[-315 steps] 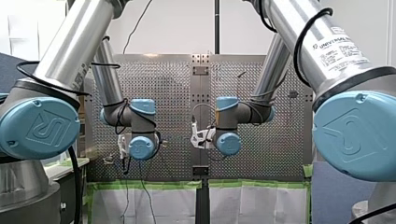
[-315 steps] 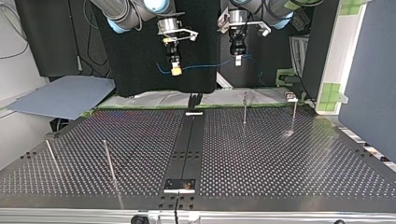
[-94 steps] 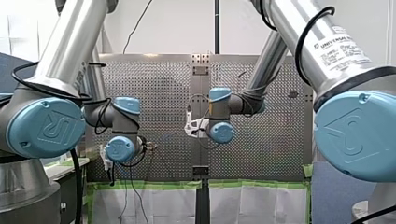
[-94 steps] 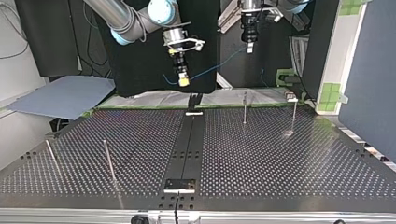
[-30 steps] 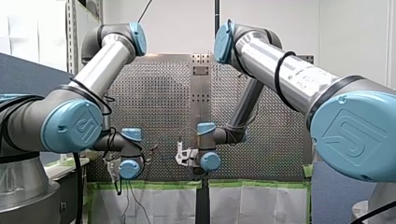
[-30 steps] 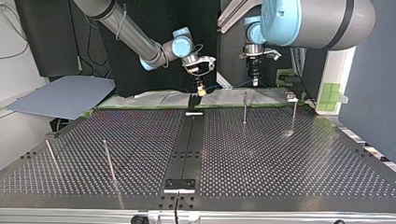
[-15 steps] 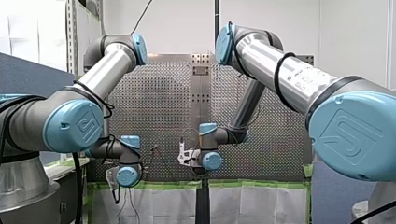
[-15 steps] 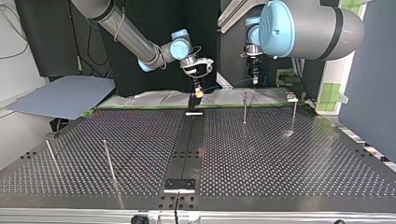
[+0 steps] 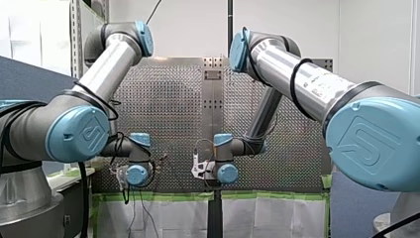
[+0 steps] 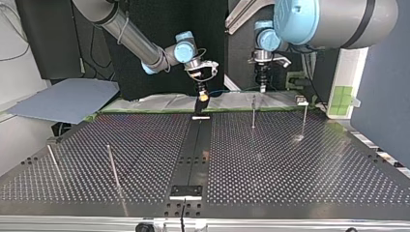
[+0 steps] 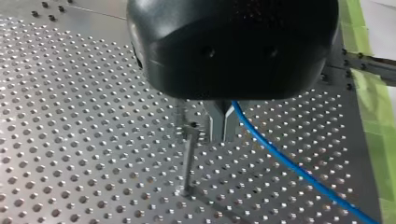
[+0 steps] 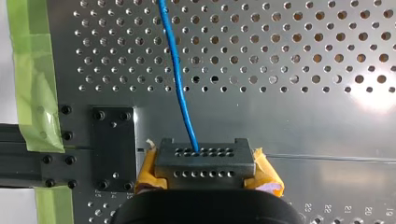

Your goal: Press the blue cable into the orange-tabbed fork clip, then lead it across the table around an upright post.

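Two big silver and blue arms reach down over a table (image 10: 290,164) full of little holes.

In the top view, seen from the middle of the table, the robot's right gripper (image 10: 203,97) hangs at 12 o'clock. Its yellow pads (image 12: 267,173) are squeezed tight on the blue cable (image 12: 176,74). A small flat black plate is screwed to the table edge right by it, very close. I cannot tell if the cable sits in a clip.

The robot's left gripper (image 10: 261,87) hangs at 1 o'clock, above the same edge. Its metal fingers (image 11: 223,122) are pinched together. The blue cable comes out right by them, so they seem to be holding it. The cable runs through the air from one gripper to the other.

A thin upright post (image 10: 253,112) stands at 7 o'clock from the left gripper in the top view. In the left wrist view it is just beside the fingers and apart from the cable. A second post (image 10: 304,118) stands at 3 o'clock from the first. Two leaning posts (image 10: 112,166) stand at 9 o'clock from the table's middle.

Green tape (image 12: 30,70) runs along the table edge.
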Available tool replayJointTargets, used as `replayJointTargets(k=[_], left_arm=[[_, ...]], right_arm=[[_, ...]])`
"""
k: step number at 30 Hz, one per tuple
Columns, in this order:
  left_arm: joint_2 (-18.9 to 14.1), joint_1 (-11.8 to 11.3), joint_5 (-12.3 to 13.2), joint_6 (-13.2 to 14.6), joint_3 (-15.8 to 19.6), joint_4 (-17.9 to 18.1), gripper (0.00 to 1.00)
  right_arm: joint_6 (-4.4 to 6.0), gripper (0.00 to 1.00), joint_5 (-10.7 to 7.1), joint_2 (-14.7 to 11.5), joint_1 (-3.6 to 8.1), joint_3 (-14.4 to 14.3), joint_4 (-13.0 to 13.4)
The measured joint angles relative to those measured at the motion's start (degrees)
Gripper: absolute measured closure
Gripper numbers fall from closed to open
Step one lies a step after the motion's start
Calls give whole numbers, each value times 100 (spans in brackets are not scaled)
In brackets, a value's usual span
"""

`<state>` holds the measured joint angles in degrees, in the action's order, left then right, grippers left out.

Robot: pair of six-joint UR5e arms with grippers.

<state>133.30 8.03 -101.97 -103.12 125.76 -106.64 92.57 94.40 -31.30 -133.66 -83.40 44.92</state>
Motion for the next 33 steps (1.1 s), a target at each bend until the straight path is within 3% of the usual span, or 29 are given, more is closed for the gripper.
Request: replayJointTargets(k=[7, 14, 33], left_arm=[[-370, -16, -6, 12, 32, -354, 100], [-597, -26, -23, 94, 34, -389, 100], [-165, -88, 3, 20, -160, -117, 100]], right_arm=[[0, 100, -6, 1, 2, 20, -1], [0, 100, -9, 2, 3, 44, -6], [-14, 100, -9, 4, 76, 79, 0]])
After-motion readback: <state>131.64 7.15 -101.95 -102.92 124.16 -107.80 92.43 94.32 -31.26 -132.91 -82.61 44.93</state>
